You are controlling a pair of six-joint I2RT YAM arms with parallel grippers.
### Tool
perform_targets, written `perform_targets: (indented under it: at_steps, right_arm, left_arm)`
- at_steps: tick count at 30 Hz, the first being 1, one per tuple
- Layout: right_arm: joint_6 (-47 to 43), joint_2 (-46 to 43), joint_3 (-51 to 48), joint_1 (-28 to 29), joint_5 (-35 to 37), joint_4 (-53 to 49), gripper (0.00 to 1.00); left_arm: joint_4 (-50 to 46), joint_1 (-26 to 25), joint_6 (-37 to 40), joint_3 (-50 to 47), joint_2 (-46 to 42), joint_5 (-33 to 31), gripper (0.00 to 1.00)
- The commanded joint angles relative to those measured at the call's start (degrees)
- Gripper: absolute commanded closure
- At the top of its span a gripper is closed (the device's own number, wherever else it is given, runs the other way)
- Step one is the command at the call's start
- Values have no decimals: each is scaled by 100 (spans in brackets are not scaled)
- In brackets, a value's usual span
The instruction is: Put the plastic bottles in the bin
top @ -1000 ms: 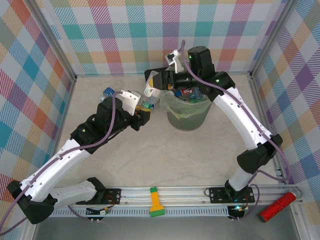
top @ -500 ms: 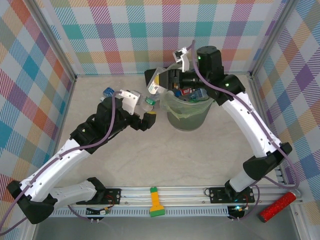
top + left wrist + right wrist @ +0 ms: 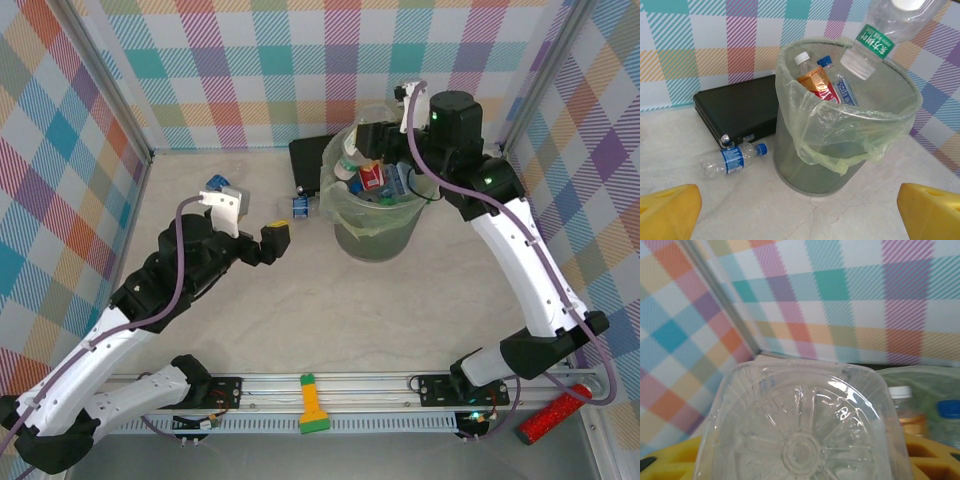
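Clear bottle (image 3: 874,39) hangs neck-down above bin (image 3: 790,160) rim (bare table (image 3: 765,212) nearside).

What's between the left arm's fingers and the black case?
A small clear bottle with a blue cap lies there on its side, in the left wrist view.

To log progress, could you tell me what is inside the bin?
The bin holds an orange bottle and a blue-capped bottle near the top; its bag hides anything lower.

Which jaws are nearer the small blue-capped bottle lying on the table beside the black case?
Left. The left jaws stand open well above the blue-capped bottle, on its near side; the right jaws are up over the bin, gripping a green-labelled bottle.
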Motion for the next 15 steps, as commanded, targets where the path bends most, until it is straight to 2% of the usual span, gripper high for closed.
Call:
perform_targets:
  at_steps: [1, 9, 15]
  right_arm:
    - [-664, 113, -134, 8, 912, 380, 45]
    - [-1129, 730, -304, 8, 983, 752, 42]
    - [-1029, 1198, -295, 16, 601, 582, 44]
  left_arm:
    - [196, -35, -237, -84, -103, -64, 0]
    - [92, -36, -284, -77, -124, -114, 0]
    - [37, -32, -258, -76, -113, -132, 0]
